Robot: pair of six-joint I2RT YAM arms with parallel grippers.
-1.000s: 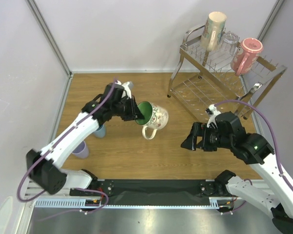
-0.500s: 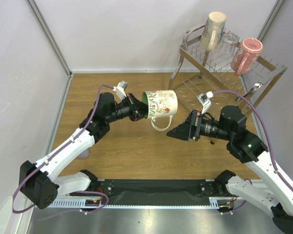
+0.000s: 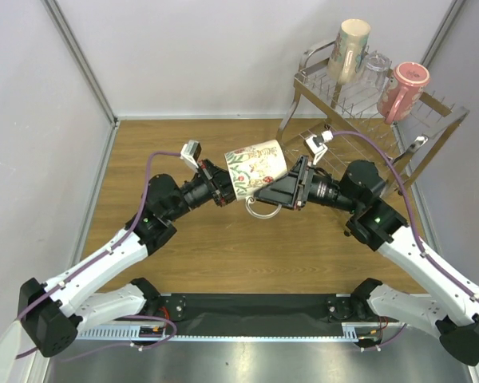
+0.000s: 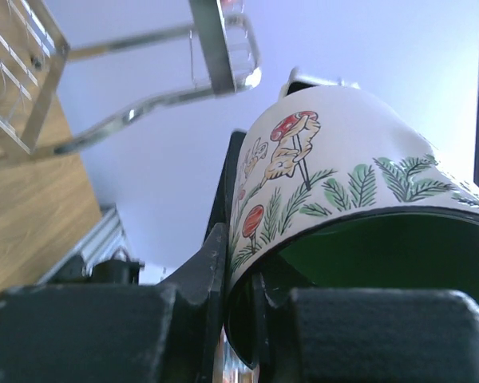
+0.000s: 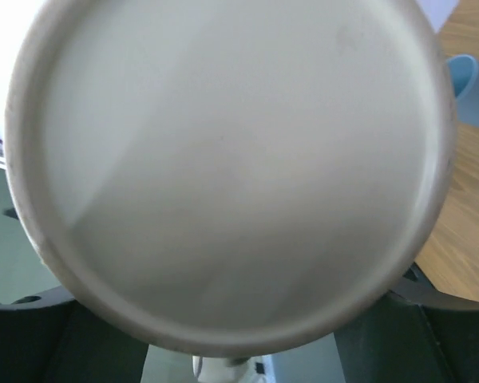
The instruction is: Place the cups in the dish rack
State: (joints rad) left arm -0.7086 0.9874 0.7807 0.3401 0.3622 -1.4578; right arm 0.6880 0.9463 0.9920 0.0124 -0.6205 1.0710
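Note:
The white mug with green inside (image 3: 255, 169) hangs sideways in mid-air over the table's middle, its handle down. My left gripper (image 3: 227, 187) is shut on its rim, one finger (image 4: 199, 279) outside the wall and one inside against the green. My right gripper (image 3: 276, 190) comes from the right with its jaws wide around the mug's base (image 5: 231, 159); whether they press it is hidden. The dish rack (image 3: 292, 112) stands at the far right, with a beige mug (image 3: 350, 48), a clear glass (image 3: 373, 70) and a pink mug (image 3: 403, 90) on its top tier.
A light-blue tumbler (image 5: 473, 92) stands on the wooden table to the left of the mug. The rack's lower tier (image 3: 335, 148) is just behind my right arm. White walls and metal posts close in the table on the left, back and right.
My left arm carried the mug right and turned its base towards the right arm. My right gripper moved left and up until its jaws came around the mug's base.

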